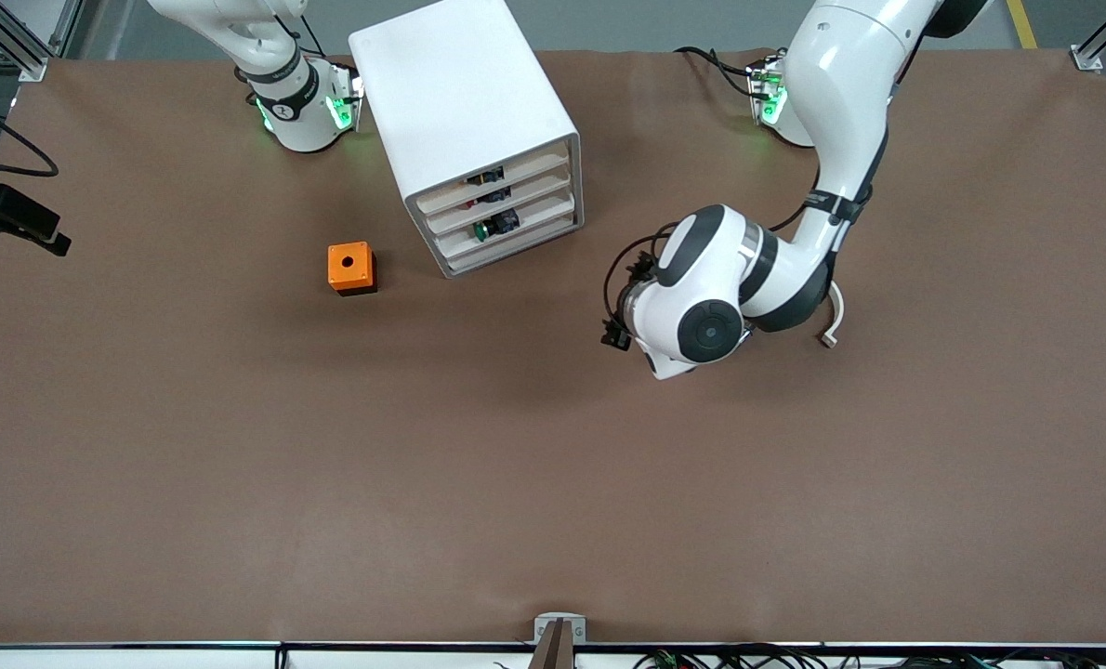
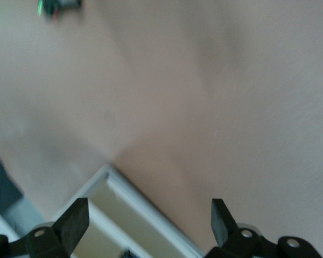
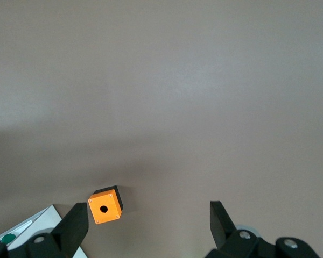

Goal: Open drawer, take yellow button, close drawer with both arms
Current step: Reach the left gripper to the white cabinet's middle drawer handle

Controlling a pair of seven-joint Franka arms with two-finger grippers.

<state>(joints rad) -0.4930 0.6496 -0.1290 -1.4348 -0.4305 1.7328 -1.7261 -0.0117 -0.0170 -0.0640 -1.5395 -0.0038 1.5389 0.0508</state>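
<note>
The white cabinet (image 1: 465,102) stands near the robots' bases, its four drawers facing the front camera. The uppermost drawer (image 1: 516,177) sits flush with the three below it. A tiny dark item with an orange spot, the button (image 1: 481,177), shows in that drawer. My left gripper (image 1: 616,333) hovers over bare table toward the left arm's end from the cabinet; in the left wrist view the gripper (image 2: 148,223) is open and empty, with a corner of the cabinet (image 2: 118,185) between its fingers. My right gripper (image 3: 148,228) is open and empty, high over the table; the front view shows it at its left edge.
An orange cube (image 1: 350,268) with a round hole stands beside the cabinet toward the right arm's end; it also shows in the right wrist view (image 3: 104,205). A green-capped button (image 1: 484,229) lies in the third drawer. My black right gripper hovers over the table's edge.
</note>
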